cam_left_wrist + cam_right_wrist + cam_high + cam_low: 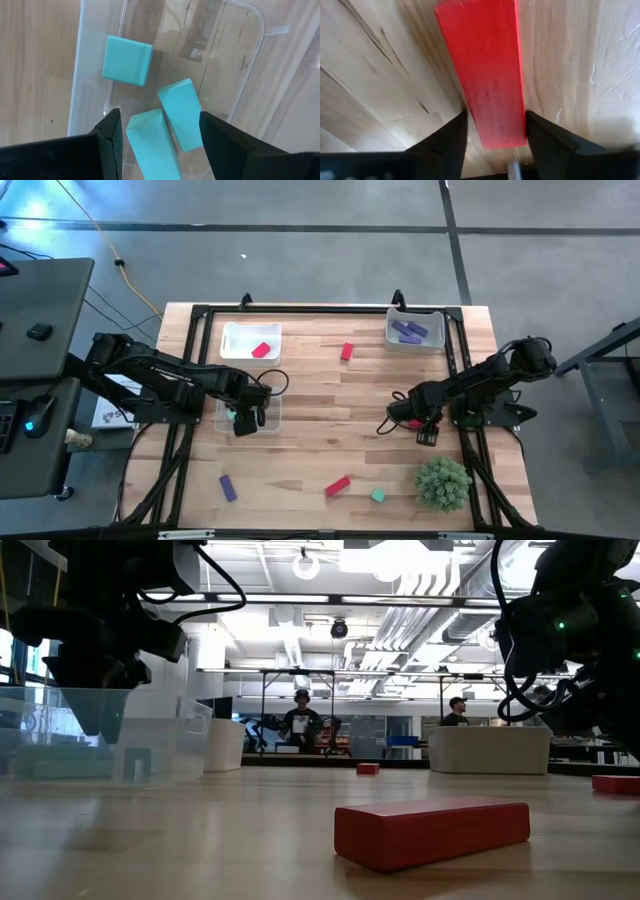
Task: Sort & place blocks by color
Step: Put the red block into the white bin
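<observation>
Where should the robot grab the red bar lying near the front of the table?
Probably across its two long sides, near the middle, coming straight down from above. The red bar lies flat and slanted on the bare table, so the fingers would need turning to match its slant. Nothing touches it; the teal cube sits apart.

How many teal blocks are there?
4. Three teal blocks lie in the clear bin below the left gripper. The fourth block sits on the table beside the plant ball. The arms may hide others.
</observation>
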`<state>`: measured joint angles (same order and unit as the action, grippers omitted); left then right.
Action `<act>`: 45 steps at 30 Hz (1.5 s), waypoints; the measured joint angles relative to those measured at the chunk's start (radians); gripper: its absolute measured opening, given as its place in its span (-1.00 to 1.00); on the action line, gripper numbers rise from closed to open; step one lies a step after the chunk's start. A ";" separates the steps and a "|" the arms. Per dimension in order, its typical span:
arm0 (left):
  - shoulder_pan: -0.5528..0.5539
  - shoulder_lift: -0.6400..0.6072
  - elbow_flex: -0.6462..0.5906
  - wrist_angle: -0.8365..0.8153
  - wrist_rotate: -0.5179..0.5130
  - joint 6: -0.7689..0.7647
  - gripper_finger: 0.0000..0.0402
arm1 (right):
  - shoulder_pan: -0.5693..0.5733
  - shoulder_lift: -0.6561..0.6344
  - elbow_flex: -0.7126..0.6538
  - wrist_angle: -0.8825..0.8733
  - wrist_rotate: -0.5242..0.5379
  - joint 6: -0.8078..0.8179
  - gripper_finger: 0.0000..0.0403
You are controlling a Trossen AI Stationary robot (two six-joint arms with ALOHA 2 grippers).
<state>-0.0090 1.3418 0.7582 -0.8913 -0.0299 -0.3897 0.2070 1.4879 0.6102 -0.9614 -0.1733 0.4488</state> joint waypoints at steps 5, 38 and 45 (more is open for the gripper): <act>0.000 0.000 0.000 0.000 0.000 0.000 -0.14 | 0.000 0.000 0.000 0.001 -0.005 0.027 -0.43; 0.009 0.000 0.182 0.004 0.101 -0.099 -0.14 | 0.000 0.004 0.535 -0.041 0.160 0.164 -0.51; 0.071 -0.001 0.322 0.035 0.098 -0.109 -0.14 | -0.032 0.003 0.579 -0.041 0.230 0.148 -0.51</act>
<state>0.0617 1.3411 1.0798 -0.8562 0.0677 -0.4984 0.1752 1.4914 1.1896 -1.0027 0.0564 0.5964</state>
